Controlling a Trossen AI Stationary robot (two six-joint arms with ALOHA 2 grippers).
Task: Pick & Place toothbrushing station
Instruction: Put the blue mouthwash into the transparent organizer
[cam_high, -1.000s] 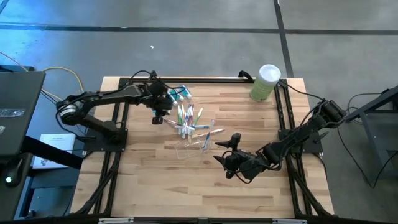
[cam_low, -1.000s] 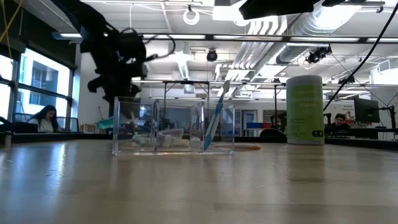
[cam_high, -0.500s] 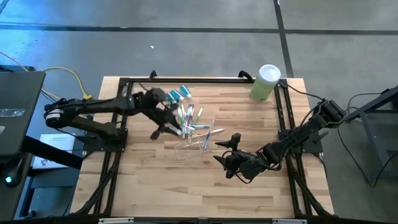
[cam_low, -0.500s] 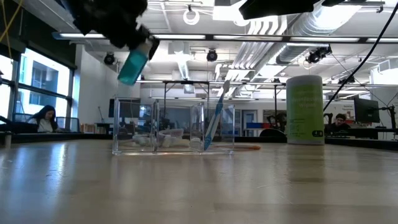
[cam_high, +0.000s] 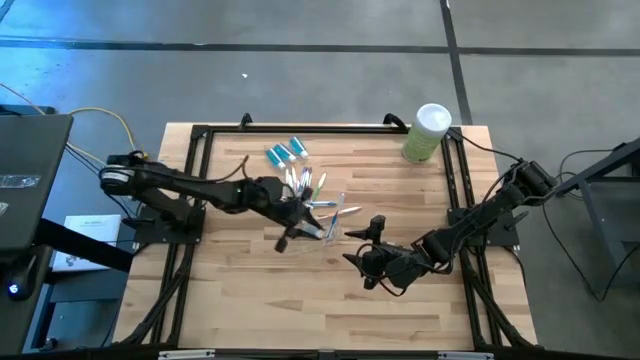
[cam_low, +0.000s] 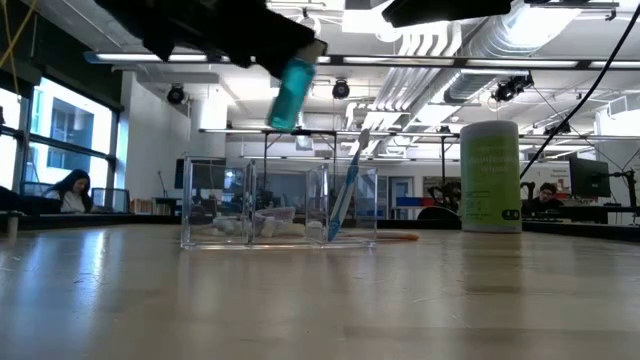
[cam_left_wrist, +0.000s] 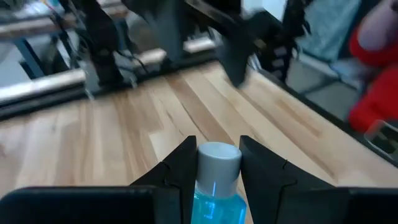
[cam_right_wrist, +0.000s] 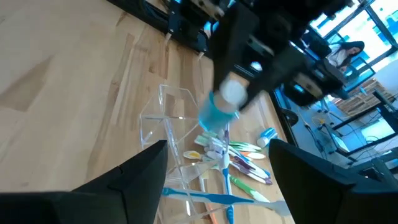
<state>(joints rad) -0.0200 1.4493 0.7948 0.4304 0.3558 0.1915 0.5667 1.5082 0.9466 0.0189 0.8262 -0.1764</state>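
My left gripper (cam_high: 290, 236) is shut on a teal toothpaste tube (cam_low: 291, 93) with a white cap and holds it in the air above a clear plastic holder (cam_high: 312, 226). One blue toothbrush (cam_low: 344, 196) leans inside the holder. Several multicoloured toothbrushes (cam_high: 305, 186) lie on the table just behind the holder. More teal-and-white tubes (cam_high: 285, 153) lie farther back. My right gripper (cam_high: 364, 256) is open and empty, high over the table to the right of the holder. My left gripper pinches the tube between its two fingers (cam_left_wrist: 181, 167), on the sides of the white cap (cam_left_wrist: 218, 158). The cap sits between the fingertips. The tube is lifted clear of the table and tilted, its teal body (cam_low: 288, 104) hanging below the gripper.
A light-green canister with a white lid (cam_high: 428, 131) stands at the table's far right corner. A black frame (cam_high: 300, 129) runs along the far edge and down both sides. Bare wood lies along the near edge (cam_high: 300, 310).
My left gripper has gone from the tubes at the far side toward the table's near edge and to the right, passing over the toothbrushes. It carries one teal tube, lifted clear, to a place above the clear holder.
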